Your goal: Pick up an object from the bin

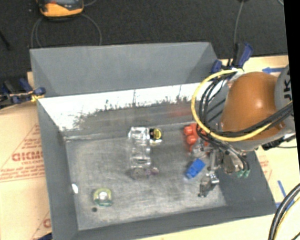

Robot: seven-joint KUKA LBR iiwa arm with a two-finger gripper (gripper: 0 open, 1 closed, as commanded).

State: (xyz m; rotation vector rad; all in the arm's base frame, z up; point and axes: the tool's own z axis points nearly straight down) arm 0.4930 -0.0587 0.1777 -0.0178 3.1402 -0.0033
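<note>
My gripper [209,182] hangs low at the right end of the bin, below the arm's orange cover. A small blue block [195,169] lies just to its left, close to or touching it. A red piece [190,134] sits a little further back, partly under the cables. Nothing can be made out held in the gripper.
A clear plastic item [140,150] stands in the middle of the bin with a small yellow and black thing [155,135] beside it. A round pale green thing [102,197] and a tiny white bit [75,189] lie at the front left.
</note>
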